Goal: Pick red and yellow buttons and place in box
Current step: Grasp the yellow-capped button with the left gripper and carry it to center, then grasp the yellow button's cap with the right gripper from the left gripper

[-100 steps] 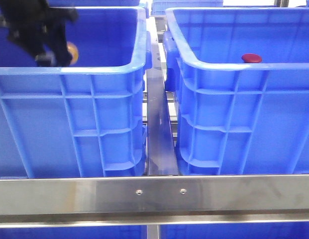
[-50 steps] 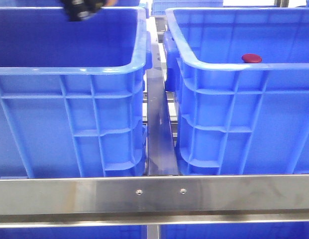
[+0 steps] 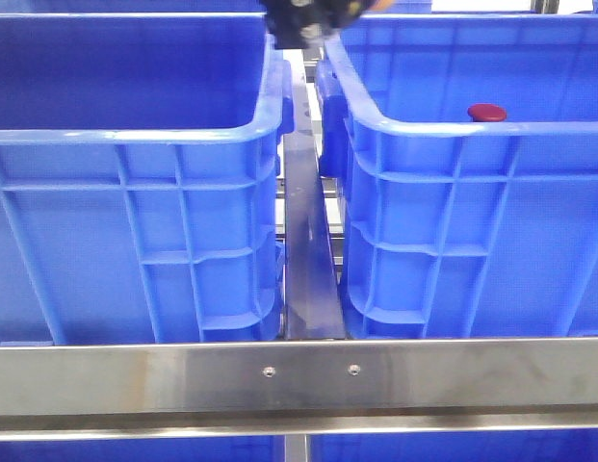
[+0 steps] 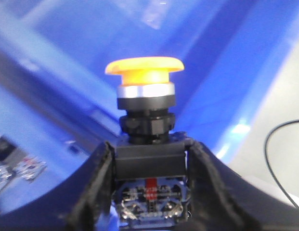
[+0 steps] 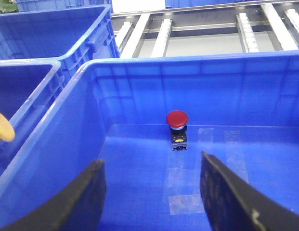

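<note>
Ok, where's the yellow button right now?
The yellow button is clamped in the left gripper, which the front view shows high at the top edge, over the gap between the two blue crates.

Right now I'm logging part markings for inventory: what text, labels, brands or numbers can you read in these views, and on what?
None can be read.
Yellow button, held in the left gripper: cap blank; the terminal block under it shows metal contacts and a red strip, no legible print.
Red button in the right crate: too small to show any marking.
Crates and steel rail: bare.
</note>
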